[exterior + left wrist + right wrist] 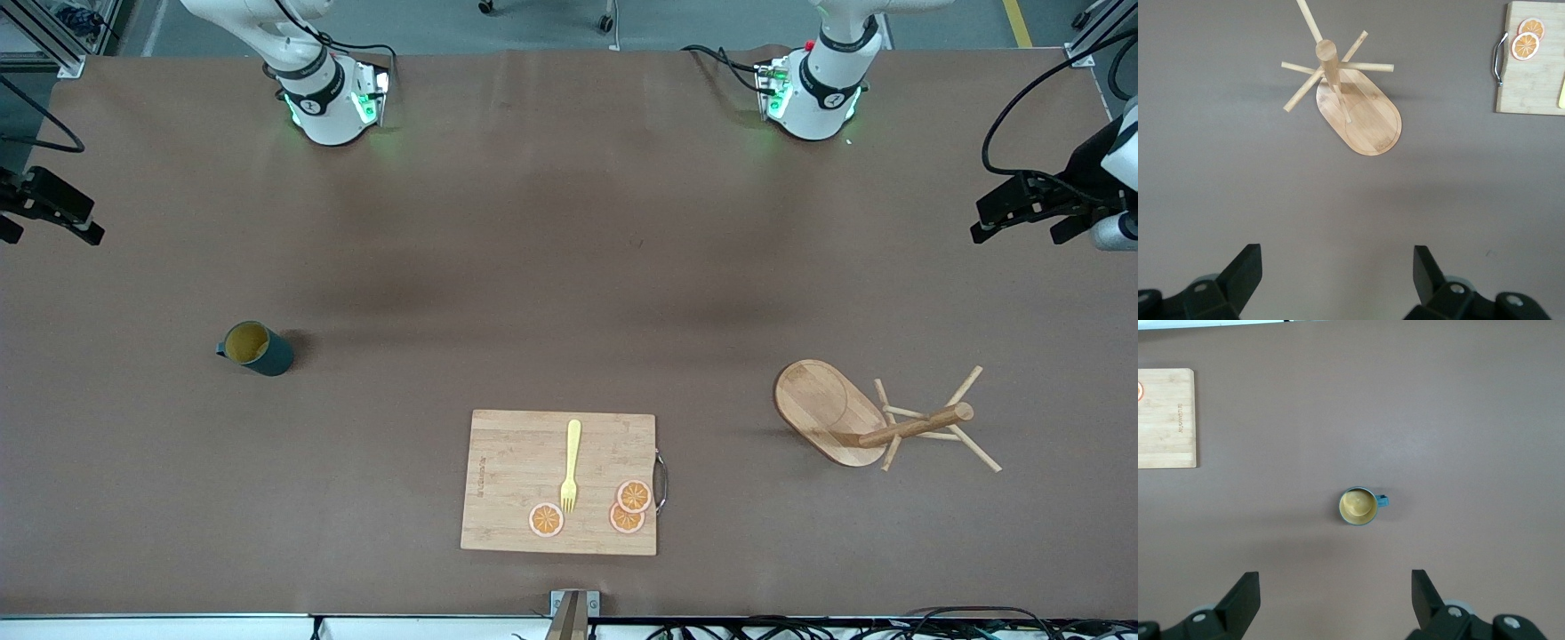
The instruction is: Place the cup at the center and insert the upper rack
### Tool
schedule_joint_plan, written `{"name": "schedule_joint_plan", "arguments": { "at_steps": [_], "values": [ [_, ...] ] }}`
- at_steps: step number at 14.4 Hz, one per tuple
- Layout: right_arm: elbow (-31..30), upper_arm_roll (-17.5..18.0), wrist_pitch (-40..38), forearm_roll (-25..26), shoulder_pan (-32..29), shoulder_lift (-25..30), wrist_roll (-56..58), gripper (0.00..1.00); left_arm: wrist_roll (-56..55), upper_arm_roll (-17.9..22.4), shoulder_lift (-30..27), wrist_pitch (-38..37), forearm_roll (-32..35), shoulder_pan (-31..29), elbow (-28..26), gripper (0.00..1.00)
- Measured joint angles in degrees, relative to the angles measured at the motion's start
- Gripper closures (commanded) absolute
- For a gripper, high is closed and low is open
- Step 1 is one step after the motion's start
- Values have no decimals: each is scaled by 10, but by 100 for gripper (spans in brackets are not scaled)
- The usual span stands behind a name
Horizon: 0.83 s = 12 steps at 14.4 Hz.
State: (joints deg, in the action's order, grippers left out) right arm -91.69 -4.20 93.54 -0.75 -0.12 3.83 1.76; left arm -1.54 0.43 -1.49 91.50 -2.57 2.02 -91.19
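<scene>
The cup [256, 348] stands upright on the brown table [533, 267], toward the right arm's end, with its yellowish inside showing and its handle on the side that points to that end of the table. The upper rack [853, 418], a wooden mug tree with an oval base, a round post and thin pegs, stands toward the left arm's end of the table. Between the two, and nearer to the front camera, lies a wooden cutting board [560, 484]; on it are a yellow fork [570, 467] and three orange slices [627, 508], and a metal handle [661, 481] is on the board's edge that faces the rack. The right gripper [1335, 603] waits high over the table near the cup, its fingers wide apart and holding nothing. The left gripper [1338, 277] waits in the same way over the table near the rack, also with its fingers spread and nothing between them.
</scene>
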Motion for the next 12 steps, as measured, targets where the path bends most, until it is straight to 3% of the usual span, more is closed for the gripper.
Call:
{"name": "schedule_joint_plan", "arguments": {
  "at_steps": [12],
  "values": [
    [-2, 1, -1, 0, 0, -18, 0, 0, 0, -1, 0, 4, 0, 0, 0, 0]
  ]
}}
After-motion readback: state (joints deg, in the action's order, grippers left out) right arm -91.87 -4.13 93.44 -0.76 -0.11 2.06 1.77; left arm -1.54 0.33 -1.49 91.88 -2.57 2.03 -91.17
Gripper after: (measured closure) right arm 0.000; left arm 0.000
